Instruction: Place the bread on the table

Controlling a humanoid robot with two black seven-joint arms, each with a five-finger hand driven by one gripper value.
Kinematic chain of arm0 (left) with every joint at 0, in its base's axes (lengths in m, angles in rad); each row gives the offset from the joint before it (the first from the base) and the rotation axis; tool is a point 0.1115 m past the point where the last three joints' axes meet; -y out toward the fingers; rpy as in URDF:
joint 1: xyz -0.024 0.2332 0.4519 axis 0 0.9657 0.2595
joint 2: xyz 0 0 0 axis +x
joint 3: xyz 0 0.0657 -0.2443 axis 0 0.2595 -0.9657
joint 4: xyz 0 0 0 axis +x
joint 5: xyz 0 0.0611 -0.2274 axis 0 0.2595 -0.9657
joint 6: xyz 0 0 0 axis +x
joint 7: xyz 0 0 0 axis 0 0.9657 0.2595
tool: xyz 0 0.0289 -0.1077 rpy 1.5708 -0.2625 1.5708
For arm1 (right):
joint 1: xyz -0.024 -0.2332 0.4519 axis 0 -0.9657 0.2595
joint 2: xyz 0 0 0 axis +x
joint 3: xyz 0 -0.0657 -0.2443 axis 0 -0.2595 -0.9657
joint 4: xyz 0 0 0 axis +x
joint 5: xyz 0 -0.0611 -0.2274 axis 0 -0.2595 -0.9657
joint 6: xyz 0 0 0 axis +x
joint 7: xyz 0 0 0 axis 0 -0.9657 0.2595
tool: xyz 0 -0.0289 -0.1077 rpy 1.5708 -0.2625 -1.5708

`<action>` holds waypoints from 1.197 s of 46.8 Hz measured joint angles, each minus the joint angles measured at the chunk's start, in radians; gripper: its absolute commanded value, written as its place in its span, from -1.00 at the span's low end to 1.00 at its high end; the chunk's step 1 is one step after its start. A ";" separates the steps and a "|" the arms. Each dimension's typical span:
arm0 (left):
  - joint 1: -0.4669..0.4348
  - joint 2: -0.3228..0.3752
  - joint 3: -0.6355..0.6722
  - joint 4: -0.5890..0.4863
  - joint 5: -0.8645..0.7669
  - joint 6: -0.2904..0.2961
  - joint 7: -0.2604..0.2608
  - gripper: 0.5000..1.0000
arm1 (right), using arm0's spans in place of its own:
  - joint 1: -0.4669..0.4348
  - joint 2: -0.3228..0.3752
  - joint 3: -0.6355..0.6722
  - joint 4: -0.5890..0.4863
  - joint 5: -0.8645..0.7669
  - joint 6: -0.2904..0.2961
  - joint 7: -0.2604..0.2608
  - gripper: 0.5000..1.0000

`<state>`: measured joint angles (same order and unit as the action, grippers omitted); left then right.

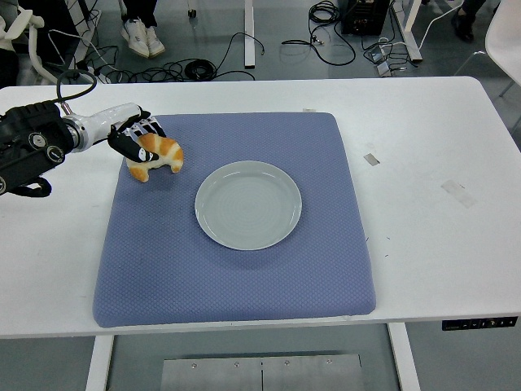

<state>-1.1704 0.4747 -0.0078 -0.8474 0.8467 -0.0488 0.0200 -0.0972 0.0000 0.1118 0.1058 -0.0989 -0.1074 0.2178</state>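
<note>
A white counter (423,163) fills most of the view, its near edge running along the bottom, with a small dark control panel (480,322) set into that edge at 5 o'clock. Short strips of tape (457,192) lie on its surface toward 3 o'clock. Beyond the far edge, at 12 o'clock, a grey floor (285,61) carries loose black cables (195,69) and white desk legs (250,32). A person's white shoes (140,38) stand at 11 o'clock. A white chair (20,32) shows at 2 o'clock. Below the counter, a metal plate (260,372) sits at 6 o'clock. The light is even and soft.
</note>
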 measured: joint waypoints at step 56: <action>0.016 -0.028 -0.027 -0.001 -0.046 0.045 0.014 0.92 | 0.000 0.000 0.000 0.000 0.000 0.000 0.000 1.00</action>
<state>-1.1546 0.4465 -0.0350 -0.8482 0.8005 -0.0039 0.0335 -0.0973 0.0000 0.1118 0.1059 -0.0985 -0.1074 0.2179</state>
